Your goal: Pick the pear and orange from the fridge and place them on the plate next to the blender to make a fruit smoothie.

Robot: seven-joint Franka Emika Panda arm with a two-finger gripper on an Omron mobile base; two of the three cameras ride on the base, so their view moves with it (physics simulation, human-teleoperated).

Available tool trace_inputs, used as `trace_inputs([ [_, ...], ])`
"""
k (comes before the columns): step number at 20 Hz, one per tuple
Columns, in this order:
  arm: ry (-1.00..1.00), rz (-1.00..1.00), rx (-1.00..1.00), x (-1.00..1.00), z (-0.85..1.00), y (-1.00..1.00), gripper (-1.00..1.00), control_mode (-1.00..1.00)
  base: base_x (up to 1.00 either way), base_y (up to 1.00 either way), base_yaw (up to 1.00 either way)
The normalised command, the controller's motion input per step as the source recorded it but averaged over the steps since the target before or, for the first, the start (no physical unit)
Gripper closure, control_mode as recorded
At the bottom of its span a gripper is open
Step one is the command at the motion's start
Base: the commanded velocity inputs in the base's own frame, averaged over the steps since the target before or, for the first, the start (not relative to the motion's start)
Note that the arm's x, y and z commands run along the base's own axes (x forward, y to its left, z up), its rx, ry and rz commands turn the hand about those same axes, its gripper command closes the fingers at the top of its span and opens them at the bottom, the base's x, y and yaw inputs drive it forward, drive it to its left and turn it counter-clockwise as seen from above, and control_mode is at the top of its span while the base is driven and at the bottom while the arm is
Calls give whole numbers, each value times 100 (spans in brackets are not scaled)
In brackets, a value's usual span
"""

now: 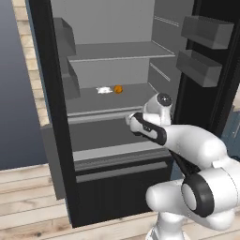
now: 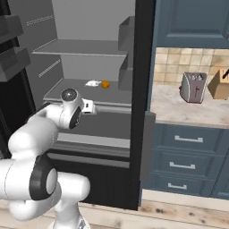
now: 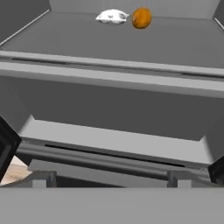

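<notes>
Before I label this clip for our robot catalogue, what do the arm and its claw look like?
The arm is glossy white with rounded, bulbous links, broken by dark bands and dark discs at the joints; a dark round cap sits on the wrist joint. No cables or markings show. The claw has two small tips, grey in the hand view, rising at that view's bottom edge.

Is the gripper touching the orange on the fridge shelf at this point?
Apart. In the hand view the orange sits far back on the fridge shelf, with the shelf's bare length between it and the gripper.
</notes>
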Motion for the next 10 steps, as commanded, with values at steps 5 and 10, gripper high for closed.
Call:
trace_inputs([
  [5, 0, 0, 0, 0, 0, 0, -100, 100, 92, 0, 0],
  [10, 0, 0, 0, 0, 0, 0, -100, 100, 48, 0, 0],
])
